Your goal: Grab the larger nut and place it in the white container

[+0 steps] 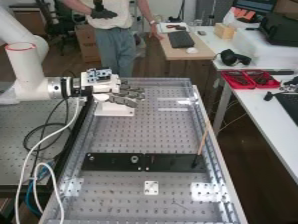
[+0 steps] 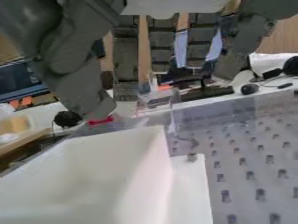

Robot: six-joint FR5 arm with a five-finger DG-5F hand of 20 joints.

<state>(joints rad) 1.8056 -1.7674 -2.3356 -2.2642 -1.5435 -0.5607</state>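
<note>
The perforated metal desk (image 1: 159, 130) ran under and all around the white container (image 2: 136, 175). A white side desk (image 1: 279, 117) stood to the right of the container in the high view, well apart from it. The white arm (image 1: 30, 70) came in from the container's left, and a white cable (image 1: 40, 145) ran down on that same side. Toward the camera from the container lay the flat black bar (image 1: 169, 162), which reached farther to the right than the container did. Red trays (image 1: 236, 80) sat well off to the container's right. The hand (image 1: 126, 101) hung just above the container, its fingers (image 2: 125, 65) released and nearly straight, with the thumb spread away from them. The white container itself stood on the desk, its open top facing up. A thin wooden stick (image 1: 202, 142) leaned at a tilt to the right of the container, its dark lower end at the bar. Nearer the camera than the container were a small white plate (image 1: 151, 188), the bearing (image 1: 134, 159) on the bar, and the smaller nut (image 1: 91, 158), also on the bar.
</note>
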